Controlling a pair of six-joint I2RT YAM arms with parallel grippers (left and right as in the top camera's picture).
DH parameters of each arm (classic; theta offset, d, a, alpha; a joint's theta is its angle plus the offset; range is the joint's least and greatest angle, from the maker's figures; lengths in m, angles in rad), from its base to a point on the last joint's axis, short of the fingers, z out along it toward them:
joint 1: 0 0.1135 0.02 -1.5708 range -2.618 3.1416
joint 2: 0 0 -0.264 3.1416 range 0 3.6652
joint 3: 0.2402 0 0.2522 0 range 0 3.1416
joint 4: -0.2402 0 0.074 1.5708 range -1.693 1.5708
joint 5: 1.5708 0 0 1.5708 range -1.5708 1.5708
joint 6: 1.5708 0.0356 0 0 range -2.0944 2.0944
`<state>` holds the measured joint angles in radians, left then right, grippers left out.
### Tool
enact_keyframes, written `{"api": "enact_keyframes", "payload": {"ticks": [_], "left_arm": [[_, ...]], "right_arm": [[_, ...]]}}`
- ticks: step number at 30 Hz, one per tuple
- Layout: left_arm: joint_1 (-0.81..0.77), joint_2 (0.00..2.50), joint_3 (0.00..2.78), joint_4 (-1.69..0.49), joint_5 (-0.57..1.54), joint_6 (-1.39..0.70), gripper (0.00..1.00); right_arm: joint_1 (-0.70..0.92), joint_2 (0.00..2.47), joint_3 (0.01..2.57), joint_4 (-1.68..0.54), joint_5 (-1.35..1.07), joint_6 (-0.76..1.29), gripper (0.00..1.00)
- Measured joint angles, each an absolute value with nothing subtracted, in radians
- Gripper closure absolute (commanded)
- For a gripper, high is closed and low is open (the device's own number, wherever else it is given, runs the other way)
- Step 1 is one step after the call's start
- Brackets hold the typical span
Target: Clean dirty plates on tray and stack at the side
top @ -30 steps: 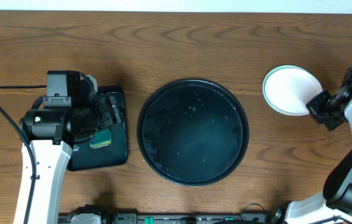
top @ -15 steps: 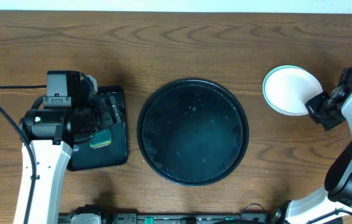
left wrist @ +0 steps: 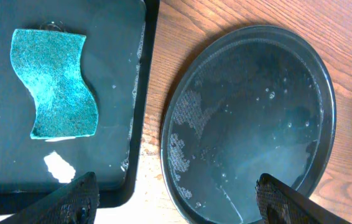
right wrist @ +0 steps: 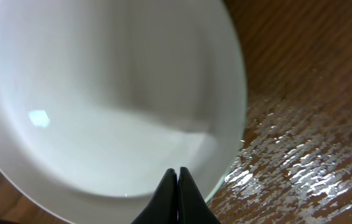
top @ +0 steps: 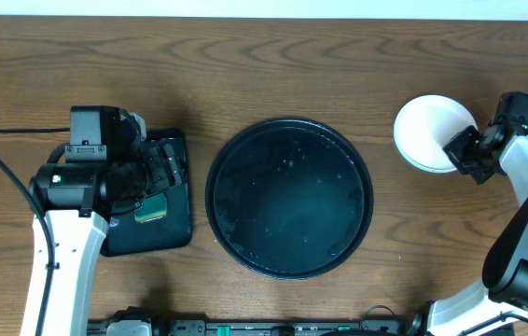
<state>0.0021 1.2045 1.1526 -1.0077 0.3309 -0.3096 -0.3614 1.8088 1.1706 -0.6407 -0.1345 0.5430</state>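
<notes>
The right gripper (right wrist: 177, 180) had its two fingers pressed together, the dark tips meeting in a single point with no gap and nothing seen between them. Those tips lay over the near rim of the white plate (right wrist: 101, 93), whose clean bowl spread out ahead of them and to their left. From above, the plate (top: 427, 131) sat on the table (top: 264, 65) just beyond the closed fingers, well apart from the round black tray (top: 290, 201). A thin pale-green edge showed at its near left side, though whether other plates lay beneath it could not be told. To the right of the tips the wood glistened with wet streaks (right wrist: 288, 162). The left gripper (left wrist: 179, 202) was spread wide, one finger at each lower corner of its wrist view. Ahead of the left finger and slightly outward, a teal sponge (left wrist: 58, 84) lay flat on the wet rectangular tray (left wrist: 120, 56). Ahead of the right finger lay the round tray, filmed with water and suds and carrying no plates, its rim just beside the rectangular one.
</notes>
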Motion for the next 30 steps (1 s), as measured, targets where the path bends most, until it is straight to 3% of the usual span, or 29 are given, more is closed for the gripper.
{"api": "enact_keyframes", "payload": {"ticks": [3, 8, 11, 16, 30], "left_arm": [[0.002, 1.205, 1.153, -1.008, 0.331, -0.310, 0.19], [0.002, 1.201, 1.153, -0.995, 0.331, -0.304, 0.19], [0.002, 1.174, 1.153, -0.981, 0.331, -0.279, 0.19], [0.002, 1.040, 1.177, -0.985, 0.331, -0.242, 0.19], [0.002, 0.455, 1.274, -1.121, 0.331, -0.009, 0.18]], "right_arm": [[-0.344, 1.783, 1.168, -0.644, -0.134, 0.500, 0.99], [-0.274, 1.594, 1.166, -0.640, -0.138, 0.361, 0.81], [-0.218, 1.427, 1.166, -0.636, -0.139, 0.257, 0.60], [-0.159, 1.209, 1.167, -0.635, -0.142, 0.158, 0.01], [-0.153, 1.087, 1.167, -0.702, -0.141, 0.127, 0.01]]}}
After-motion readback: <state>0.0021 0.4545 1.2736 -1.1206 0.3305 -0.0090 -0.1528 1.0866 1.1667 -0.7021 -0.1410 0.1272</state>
